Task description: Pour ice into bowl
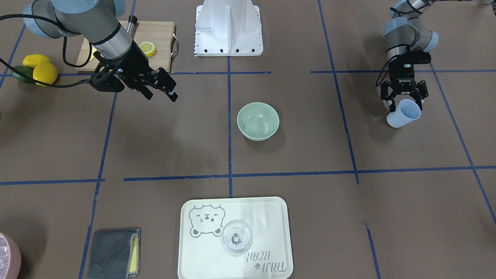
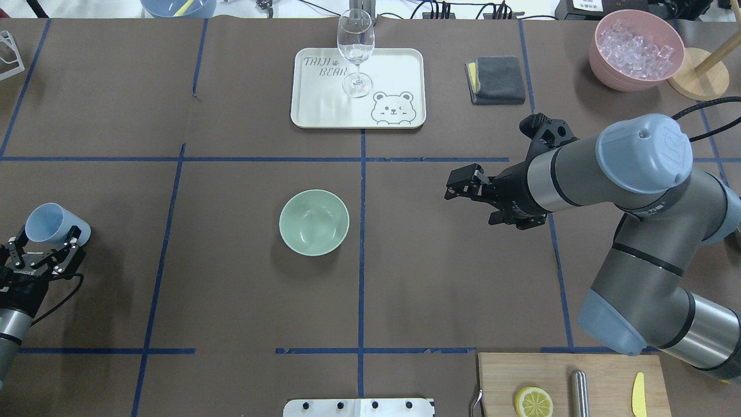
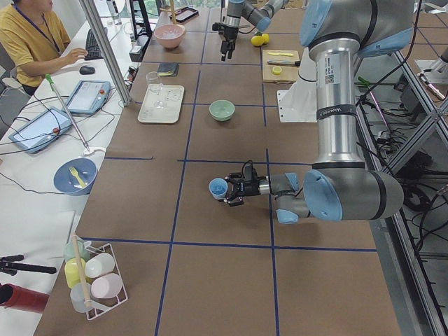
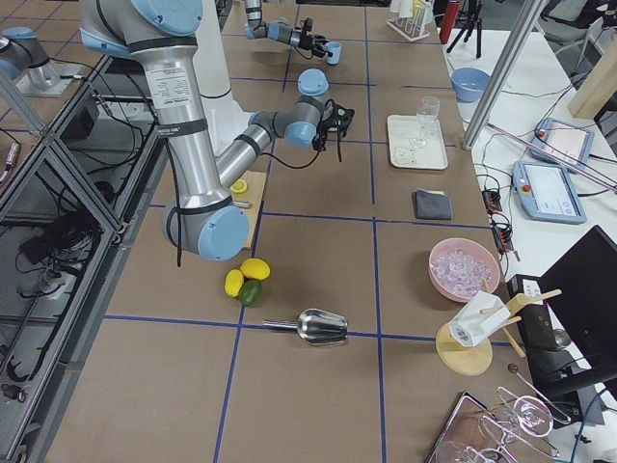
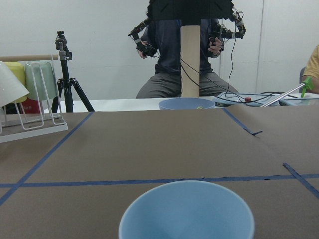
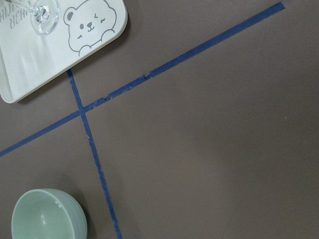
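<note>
The pale sage-green bowl stands empty at the table's middle; it also shows in the front view and the right wrist view. My left gripper is open around a light blue cup, tilted, far to the bowl's left. I see no ice inside the cup. Clear ice cubes fill the pink container at the far right. My right gripper is open and empty, above the table right of the bowl.
A white tray with a wine glass lies beyond the bowl. A grey cloth is beside it. A cutting board with a lemon slice is near the robot's right. A metal scoop lies at the right end.
</note>
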You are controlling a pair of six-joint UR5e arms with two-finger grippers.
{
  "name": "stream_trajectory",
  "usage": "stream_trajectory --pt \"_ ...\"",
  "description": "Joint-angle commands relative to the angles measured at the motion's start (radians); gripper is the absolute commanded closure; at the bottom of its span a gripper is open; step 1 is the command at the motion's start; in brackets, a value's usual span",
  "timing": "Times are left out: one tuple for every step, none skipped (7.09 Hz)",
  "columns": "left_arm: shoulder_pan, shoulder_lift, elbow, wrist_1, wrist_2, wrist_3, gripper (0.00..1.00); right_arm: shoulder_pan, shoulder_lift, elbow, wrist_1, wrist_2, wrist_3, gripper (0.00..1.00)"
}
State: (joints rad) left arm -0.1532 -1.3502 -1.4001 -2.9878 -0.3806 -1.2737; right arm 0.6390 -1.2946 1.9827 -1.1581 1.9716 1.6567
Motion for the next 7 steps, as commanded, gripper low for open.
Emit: stream_trajectory --pt "-0.012 -0.013 0.007 0.000 -0.017 0.008 0.01 -0.001 -0.005 -0.005 0.000 0.001 -0.002 0.00" --pt "-0.014 -0.026 0.009 0.001 -0.018 0.008 0.01 0.001 -0.006 -0.005 0.000 0.001 -0.002 0.00" --pt "-0.032 -0.026 0.009 0.001 -0.043 0.013 0.01 -0.001 -0.005 -0.004 0.000 0.001 -0.002 0.00" --pt "-0.038 -0.029 0.016 0.000 -0.055 0.034 0.01 -0.002 -0.005 -0.005 0.000 0.001 0.000 0.00" --pt "-0.049 -0.030 0.020 0.001 -0.061 0.036 0.01 -0.002 -0.005 -0.005 0.000 0.001 -0.002 0.00" --pt "-0.049 -0.039 0.024 0.001 -0.063 0.036 0.01 -0.002 -0.003 -0.005 0.000 0.001 -0.002 0.00" --pt "-0.049 -0.049 0.026 0.006 -0.061 0.036 0.01 -0.002 -0.003 -0.007 0.000 0.001 -0.002 0.00"
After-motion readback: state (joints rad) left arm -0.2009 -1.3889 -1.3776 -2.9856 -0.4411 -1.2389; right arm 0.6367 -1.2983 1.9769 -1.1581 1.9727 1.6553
